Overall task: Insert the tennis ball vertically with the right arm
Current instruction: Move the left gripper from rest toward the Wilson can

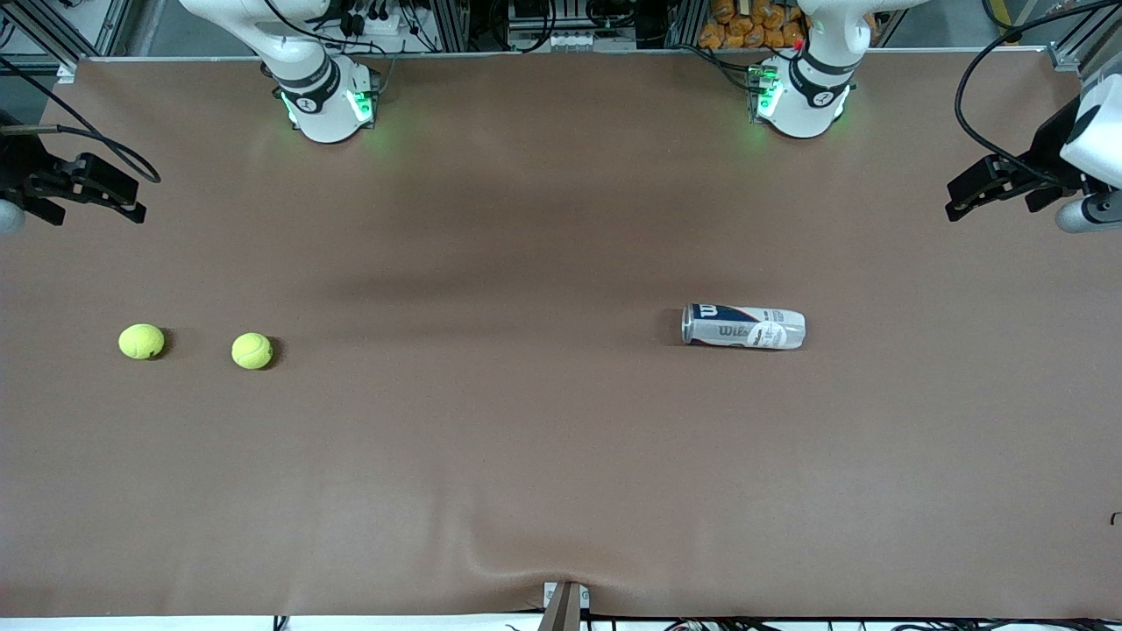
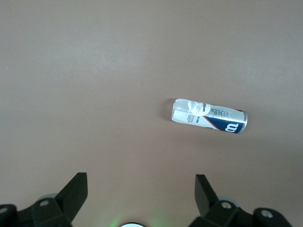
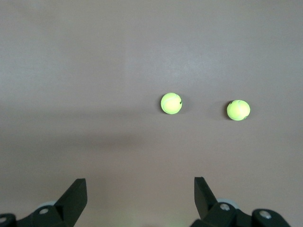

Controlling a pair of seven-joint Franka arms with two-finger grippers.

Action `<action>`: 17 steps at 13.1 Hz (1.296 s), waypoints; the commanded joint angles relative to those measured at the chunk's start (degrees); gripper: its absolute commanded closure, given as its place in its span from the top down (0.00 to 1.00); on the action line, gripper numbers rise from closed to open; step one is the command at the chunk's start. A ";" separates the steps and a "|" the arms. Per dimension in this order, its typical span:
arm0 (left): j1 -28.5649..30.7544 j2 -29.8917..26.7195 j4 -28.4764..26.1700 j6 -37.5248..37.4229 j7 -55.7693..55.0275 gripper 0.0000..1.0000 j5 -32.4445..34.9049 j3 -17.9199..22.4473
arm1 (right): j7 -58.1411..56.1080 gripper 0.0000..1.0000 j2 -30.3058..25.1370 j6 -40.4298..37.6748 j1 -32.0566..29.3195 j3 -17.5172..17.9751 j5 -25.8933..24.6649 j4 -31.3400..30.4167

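Yellow-green and fuzzy, two tennis balls lie side by side on the brown table [image 1: 561, 491] toward the right arm's end: the outer tennis ball [image 1: 141, 341] and the inner tennis ball [image 1: 252, 350]. The right gripper [image 1: 92, 194] hangs high near that table end, fingers wide apart and empty, so this arm is clearly the closer one. The can [image 1: 743, 327] lies on its side toward the left arm's end, its long axis along the table. The left gripper [image 1: 995, 186] waits, also spread open, empty.

2 yellow-green tennis balls [image 1: 141, 341] [image 1: 252, 350] side by side, right arm's end (tube can [image 1: 743, 327] lying flat).
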 commanded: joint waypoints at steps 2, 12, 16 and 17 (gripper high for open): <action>0.17 0.66 2.54 -2.14 1.12 1.00 -1.00 -0.01 | 0.00 1.00 -1.20 -0.23 -1.41 0.85 0.78 -0.71; 0.26 0.31 5.45 -5.05 1.56 1.00 -0.56 -0.10 | -0.08 1.00 -1.20 -0.41 -1.59 0.85 0.78 -0.71; 0.26 0.13 5.45 -6.81 1.65 1.00 -0.38 -0.01 | -0.08 1.00 -1.20 -0.41 -1.59 0.85 0.78 -0.71; 0.35 0.13 5.45 -6.72 1.65 1.00 -0.38 -0.01 | -0.08 1.00 -1.20 -0.41 -1.59 0.85 0.78 -0.79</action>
